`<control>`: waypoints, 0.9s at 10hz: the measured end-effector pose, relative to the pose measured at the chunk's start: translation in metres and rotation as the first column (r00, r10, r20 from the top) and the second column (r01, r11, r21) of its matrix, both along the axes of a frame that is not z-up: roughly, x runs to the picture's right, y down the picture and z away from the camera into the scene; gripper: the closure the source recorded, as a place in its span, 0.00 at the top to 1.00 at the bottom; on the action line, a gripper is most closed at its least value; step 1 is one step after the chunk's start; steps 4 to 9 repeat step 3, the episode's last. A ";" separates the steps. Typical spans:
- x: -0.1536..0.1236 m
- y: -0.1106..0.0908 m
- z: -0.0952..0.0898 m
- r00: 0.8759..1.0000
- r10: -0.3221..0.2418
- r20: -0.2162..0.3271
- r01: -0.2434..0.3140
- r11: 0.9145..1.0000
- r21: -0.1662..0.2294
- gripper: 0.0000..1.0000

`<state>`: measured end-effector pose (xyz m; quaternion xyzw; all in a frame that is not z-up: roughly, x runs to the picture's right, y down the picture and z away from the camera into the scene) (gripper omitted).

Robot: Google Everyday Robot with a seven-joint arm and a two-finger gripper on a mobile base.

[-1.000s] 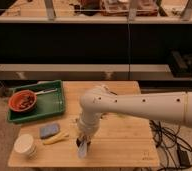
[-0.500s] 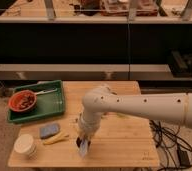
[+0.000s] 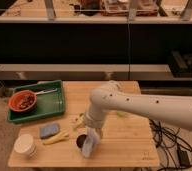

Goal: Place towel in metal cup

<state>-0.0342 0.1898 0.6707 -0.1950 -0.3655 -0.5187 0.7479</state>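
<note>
We're not carrying the towel here, as far as we can judge. Nearest to us, at the front edge of the table, the gripper's own pale finger points down, its lower end just right of the metal cup and partly in front of it. The fingers are open, with no towel between them. We see no towel in the metal cup; the finger sits beside the rim, not over the dark opening.

Next move, we reckon: get hold of the towel, bring it over the cup's mouth, lower it in, then let go. Being floppy, it could drape over the rim.

Off to the left there's a white cup, then a blue-grey pad, and farther back a green tray with a red bowl.
</note>
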 end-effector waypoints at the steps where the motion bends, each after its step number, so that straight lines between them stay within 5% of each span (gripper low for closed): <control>1: 0.001 -0.003 0.000 1.000 0.017 0.000 -0.017 1.000 0.009 0.80; 9: 0.001 -0.005 -0.001 1.000 0.026 0.000 -0.026 1.000 0.013 0.80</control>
